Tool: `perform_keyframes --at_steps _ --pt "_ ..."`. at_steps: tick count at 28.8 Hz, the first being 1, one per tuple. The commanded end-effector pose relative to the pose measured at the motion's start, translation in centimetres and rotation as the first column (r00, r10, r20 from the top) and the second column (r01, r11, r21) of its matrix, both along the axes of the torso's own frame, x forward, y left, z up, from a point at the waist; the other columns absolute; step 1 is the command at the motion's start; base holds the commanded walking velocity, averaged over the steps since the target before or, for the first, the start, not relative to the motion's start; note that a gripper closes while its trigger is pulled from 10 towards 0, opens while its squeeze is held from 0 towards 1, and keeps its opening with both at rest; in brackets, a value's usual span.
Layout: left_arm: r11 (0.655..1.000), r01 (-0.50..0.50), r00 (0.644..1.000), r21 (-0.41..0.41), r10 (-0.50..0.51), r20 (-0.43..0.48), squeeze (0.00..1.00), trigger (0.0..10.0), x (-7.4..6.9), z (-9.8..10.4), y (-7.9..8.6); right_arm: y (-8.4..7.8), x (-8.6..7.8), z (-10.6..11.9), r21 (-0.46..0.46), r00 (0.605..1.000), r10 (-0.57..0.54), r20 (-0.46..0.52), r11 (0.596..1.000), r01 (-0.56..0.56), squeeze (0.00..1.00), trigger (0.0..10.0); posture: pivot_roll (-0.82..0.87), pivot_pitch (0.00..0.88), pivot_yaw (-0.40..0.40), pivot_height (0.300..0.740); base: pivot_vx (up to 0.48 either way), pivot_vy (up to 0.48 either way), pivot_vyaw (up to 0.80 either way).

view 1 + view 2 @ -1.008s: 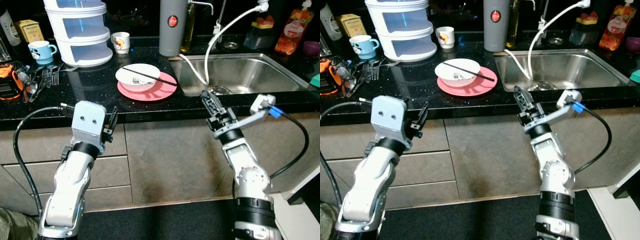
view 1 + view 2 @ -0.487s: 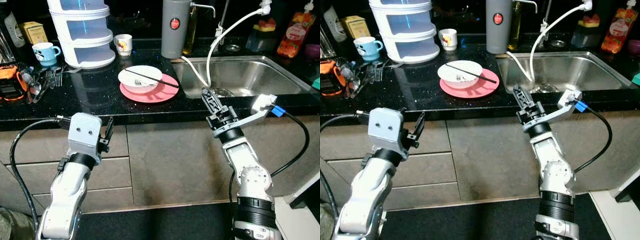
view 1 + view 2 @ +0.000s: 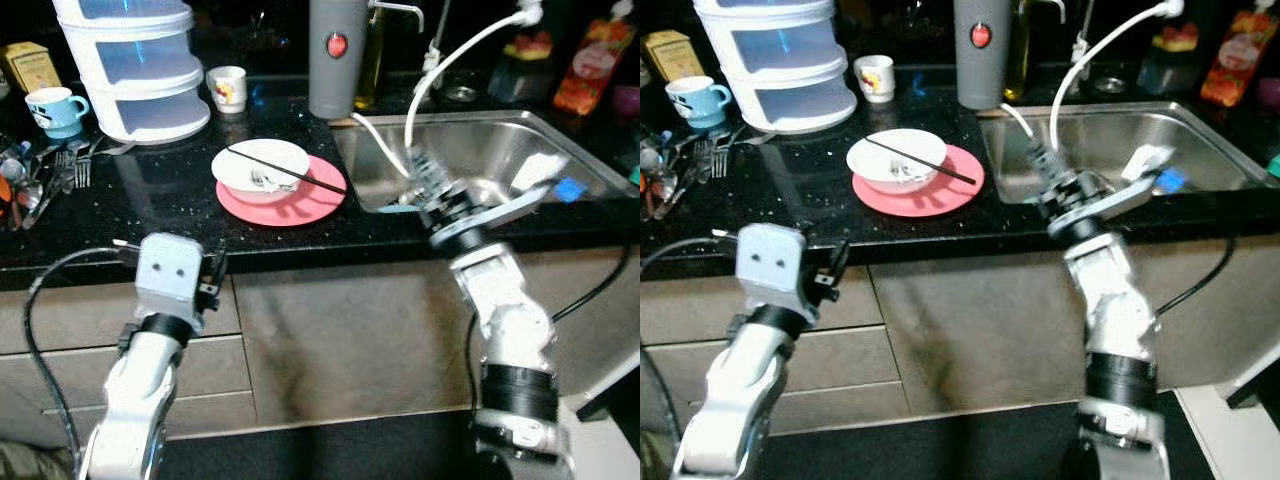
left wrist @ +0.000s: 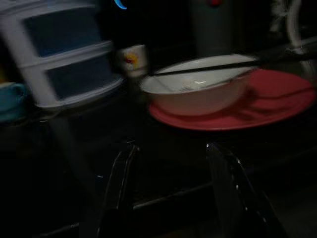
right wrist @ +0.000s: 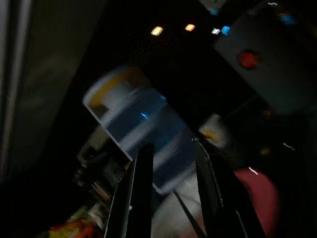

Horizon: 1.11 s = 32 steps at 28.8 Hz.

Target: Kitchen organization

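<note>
Left eye view: right gripper (image 3: pixel 425 172) has risen from just above the table (image 3: pixel 170 190) edge to the sink (image 3: pixel 520 140) rim, blurred mid-swing, fingers apart and empty in the wrist view. Likely reaching toward the dishes. Left gripper (image 3: pixel 212 278) stays low by the cabinet front, fingers spread, empty. White glossy bowl (image 3: pixel 260 164) with black chopsticks (image 3: pixel 290 170) across it sits on a flat round pink plate (image 3: pixel 300 202), untouched. Table is dark speckled stone.

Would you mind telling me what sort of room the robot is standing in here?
Most likely a home kitchen: a steel sink set in a dark counter, a bowl on a plate, and mugs beside it.
</note>
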<state>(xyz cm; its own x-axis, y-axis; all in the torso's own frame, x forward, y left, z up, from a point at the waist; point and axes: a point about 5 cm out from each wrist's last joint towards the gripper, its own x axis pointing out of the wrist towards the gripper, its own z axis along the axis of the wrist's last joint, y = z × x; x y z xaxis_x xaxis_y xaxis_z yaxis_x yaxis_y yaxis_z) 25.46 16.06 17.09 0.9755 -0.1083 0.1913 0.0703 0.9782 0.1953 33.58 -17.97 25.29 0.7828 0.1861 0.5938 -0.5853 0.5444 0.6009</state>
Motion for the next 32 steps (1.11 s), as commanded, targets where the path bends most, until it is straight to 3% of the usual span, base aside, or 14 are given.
perform_keyframes --at_steps 1,16,18,24,25,26,30,31,32 --pt "1.0 -0.01 1.0 0.003 0.01 -0.003 0.0 10.0 -0.3 -0.1 0.1 0.8 0.2 0.8 0.033 0.997 0.062 0.033 0.997 -0.063 0.0 10.0 0.16 0.0 -0.014 0.74 0.356 0.0 0.0" --pt "0.998 0.066 0.998 -0.012 -0.066 -0.003 0.0 10.0 -1.6 0.2 -1.4 1.2 0.6 1.4 0.034 0.992 0.108 0.07 0.993 -0.11 0.0 10.0 0.18 0.0 -0.021 0.74 0.065 0.0 0.0" --pt "0.997 0.073 0.997 -0.015 -0.073 0.001 0.0 10.0 -1.9 0.3 -1.7 1.2 0.7 1.4 -0.001 0.992 0.104 0.072 0.995 -0.104 0.0 10.0 0.18 0.0 -0.023 0.74 0.0 0.0 0.0" --pt "0.996 0.084 0.996 -0.017 -0.084 0.0 0.0 10.0 -2.2 0.3 -2.1 -1.0 0.2 1.0 -0.163 0.986 0.122 0.117 0.981 -0.102 0.0 10.0 0.18 0.0 -0.028 0.74 0.0 0.0 0.0" --pt "0.996 0.086 0.996 -0.018 -0.086 0.0 0.0 10.0 -2.2 0.3 -2.1 -1.2 -0.1 0.8 -0.253 0.982 0.141 0.126 0.962 -0.106 0.0 10.0 0.18 0.0 -0.023 0.74 0.0 0.0 0.0" --pt "0.995 0.094 0.996 -0.018 -0.094 -0.001 0.0 10.0 -2.1 0.3 -2.1 -1.5 -0.3 0.2 -0.413 0.986 0.124 0.115 0.909 -0.066 0.0 10.0 0.17 0.0 -0.019 0.74 0.0 0.0 0.0" --pt "0.994 0.106 0.994 -0.014 -0.106 -0.001 0.0 10.0 -2.1 0.4 -2.2 -1.9 -0.2 0.1 -0.492 0.992 0.062 0.11 0.871 0.0 0.0 10.0 0.16 0.0 -0.003 0.74 0.0 0.0 0.0" --pt "0.994 0.107 0.994 -0.013 -0.107 -0.002 0.0 10.0 -2.1 0.4 -2.2 -2.0 -0.2 0.1 -0.504 0.992 0.05 0.113 0.864 0.013 0.65 10.0 0.16 0.0 -0.001 0.74 0.0 0.0 0.0" --pt "0.994 0.107 0.994 -0.013 -0.107 -0.002 0.0 10.0 -2.2 0.5 -2.2 -2.1 -0.2 0.2 -0.51 0.992 0.046 0.115 0.86 0.019 0.65 10.0 0.16 0.0 -0.001 0.74 0.0 0.0 0.0"
